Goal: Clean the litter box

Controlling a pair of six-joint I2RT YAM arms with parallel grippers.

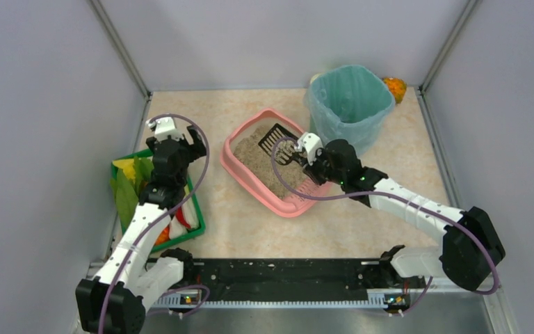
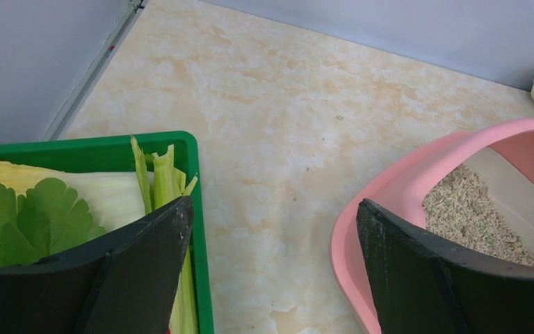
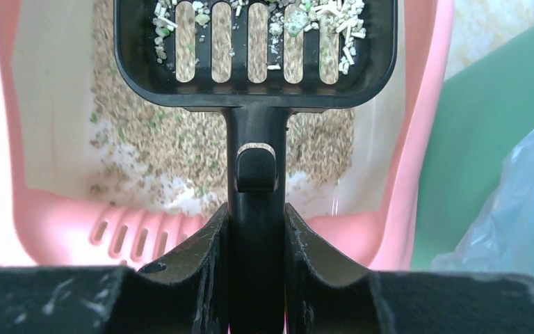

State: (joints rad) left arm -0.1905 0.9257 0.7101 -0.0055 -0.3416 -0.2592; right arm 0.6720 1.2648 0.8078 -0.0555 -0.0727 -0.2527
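Observation:
The pink litter box [image 1: 231,163] lies mid-table, with beige litter inside and a slotted ledge at its near end. My right gripper [image 1: 297,154] is shut on the handle of a black slotted scoop [image 1: 278,138] held over the litter. The right wrist view shows the gripper [image 3: 255,209] clamping the handle, and the scoop [image 3: 250,101] holds white and green bits above the litter box [image 3: 55,223]. My left gripper [image 1: 179,139] hovers open and holds nothing, between the green tray and the box. Seen from the left wrist, the gripper [image 2: 272,203] spans bare table, with the litter box [image 2: 417,167] on its right.
A tall teal-lined bin [image 1: 351,104] stands just beyond the litter box at the back right, with an orange item [image 1: 394,88] behind it. A green tray [image 1: 198,229] of vegetables and colourful items sits at the left by the wall. Grey walls enclose the table.

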